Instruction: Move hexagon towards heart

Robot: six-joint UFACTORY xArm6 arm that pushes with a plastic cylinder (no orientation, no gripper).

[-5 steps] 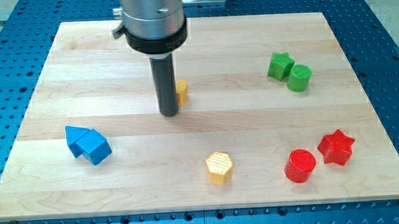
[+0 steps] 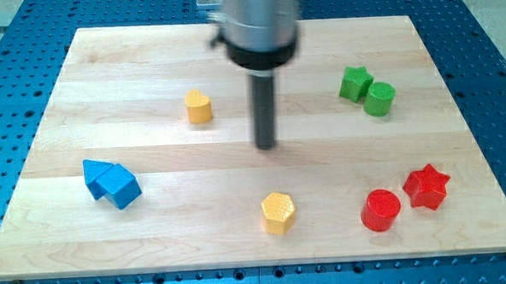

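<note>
Hexagon [image 2: 278, 213] toward view's bottom; heart [image 2: 198, 106] upper left.

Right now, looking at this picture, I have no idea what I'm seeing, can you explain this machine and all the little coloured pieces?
This is one camera view looking down at a wooden board on a blue perforated table. The grey cylinder at the view's top is a robot arm ending in a dark rod; my tip slides on the board to push blocks. Nothing is held. The tip touches no block: the yellow hexagon lies below it, the yellow heart to its left. Also there: two blue blocks at left, a green star and green cylinder at upper right, a red cylinder and red star at lower right.
</note>
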